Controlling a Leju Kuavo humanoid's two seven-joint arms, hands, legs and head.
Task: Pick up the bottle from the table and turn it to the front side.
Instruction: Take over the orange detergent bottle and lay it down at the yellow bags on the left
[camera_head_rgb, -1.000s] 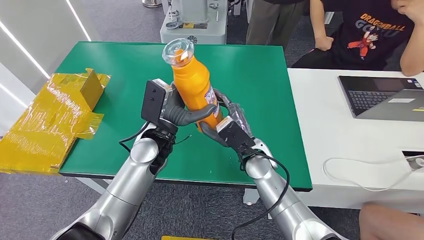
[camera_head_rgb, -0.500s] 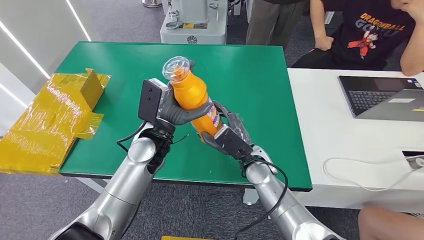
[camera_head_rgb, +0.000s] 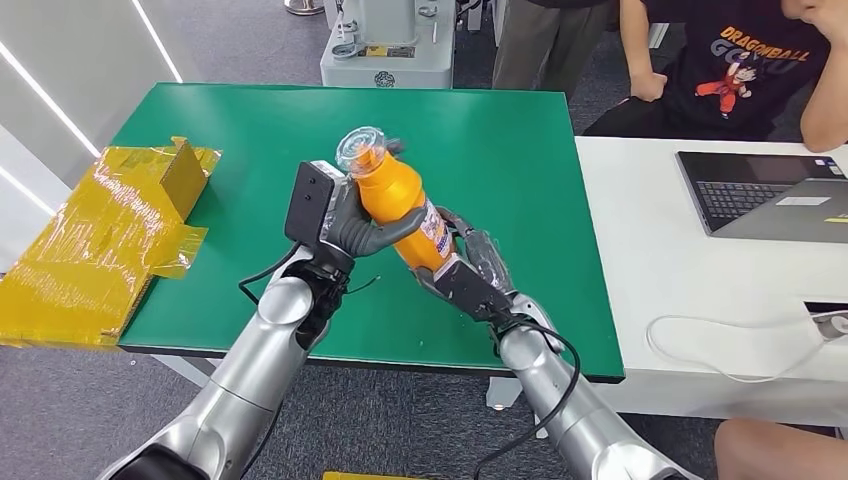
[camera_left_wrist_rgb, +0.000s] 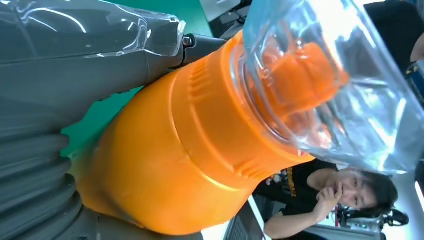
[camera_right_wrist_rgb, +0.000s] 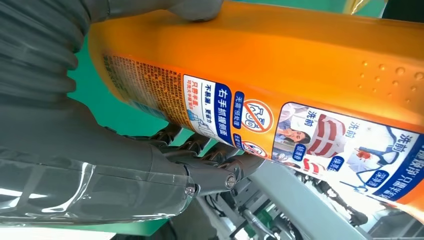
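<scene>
Orange bottle (camera_head_rgb: 400, 208) is up off the green worktop (camera_head_rgb: 520, 150), tilted, clear cap (camera_head_rgb: 361, 150) pointing up & toward my left. My left robot hand (camera_head_rgb: 352, 225) wraps its upper body, thumb across the front. My right robot hand (camera_head_rgb: 470, 265) grips the lower end from underneath, fingers round the base. In the right wrist view the printed label (camera_right_wrist_rgb: 310, 132) faces the cam. Yellow taped box (camera_head_rgb: 105, 235) sits on the worktop's left edge. Laptop (camera_head_rgb: 765, 195) on the white table to the right, person (camera_head_rgb: 740, 70) seated behind it.
</scene>
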